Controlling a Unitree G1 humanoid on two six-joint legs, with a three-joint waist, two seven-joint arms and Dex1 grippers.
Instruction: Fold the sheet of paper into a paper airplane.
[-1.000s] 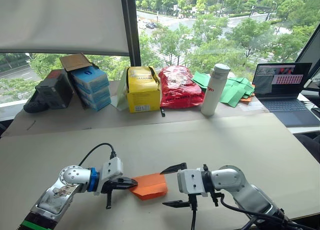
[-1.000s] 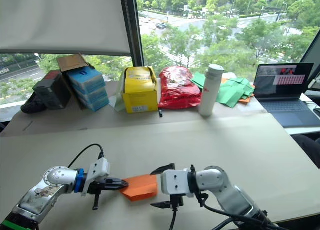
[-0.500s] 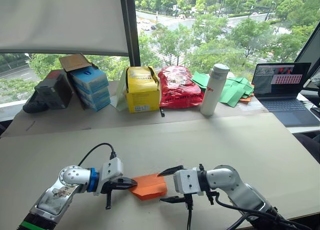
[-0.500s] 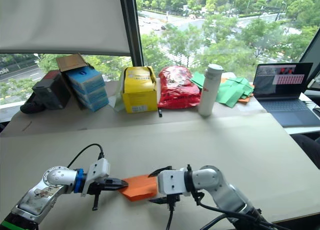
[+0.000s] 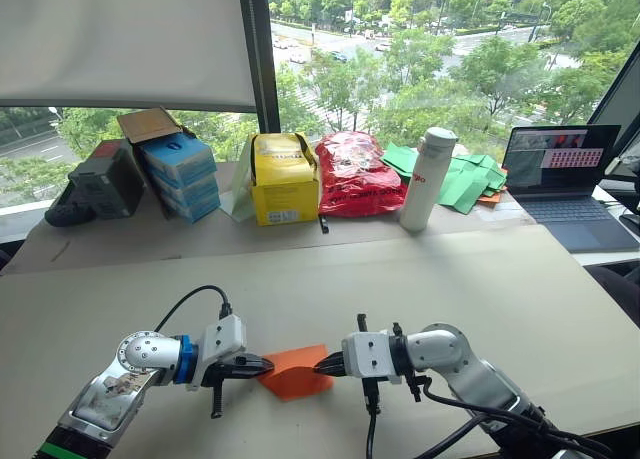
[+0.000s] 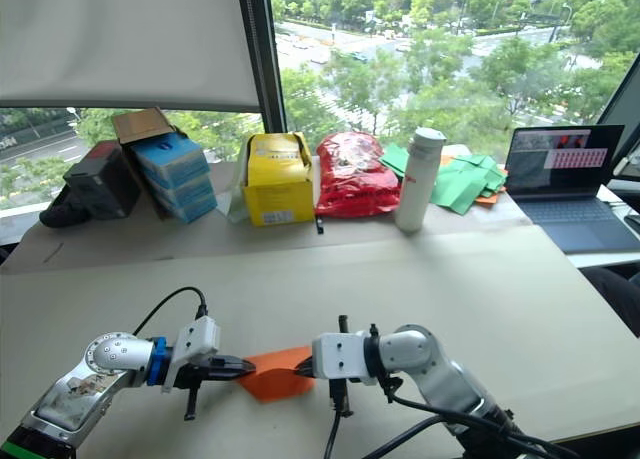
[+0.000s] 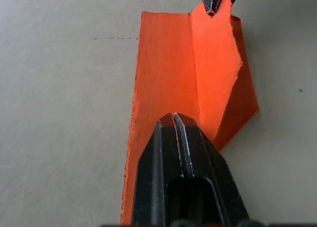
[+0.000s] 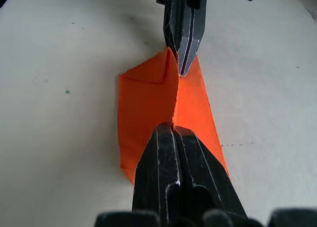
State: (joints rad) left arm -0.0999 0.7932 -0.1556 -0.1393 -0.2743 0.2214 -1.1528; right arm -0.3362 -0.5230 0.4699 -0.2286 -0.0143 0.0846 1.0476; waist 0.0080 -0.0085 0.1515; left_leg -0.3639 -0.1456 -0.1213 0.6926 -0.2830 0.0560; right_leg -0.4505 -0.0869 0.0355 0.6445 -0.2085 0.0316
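Sheet of paper [image 5: 297, 371] partly folded on the table [image 5: 420, 279], well in front of the yellow box [image 5: 285, 179]. Left gripper [image 5: 262, 364] presses the paper down with shut tips, right gripper [image 5: 322, 367] pinches the raised flap (jaws closed on the paper). Risk: pulling apart could tear it.

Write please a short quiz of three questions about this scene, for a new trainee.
1. True or false: both grippers are shut and touching the sheet of paper.
2. What stands nearest the laptop? A) the yellow box B) the white bottle C) the green paper sheets
3. What do the left gripper and the right gripper each do to the paper?

Key: 1. True. 2. C. 3. The left presses it down, the right pinches the raised flap.
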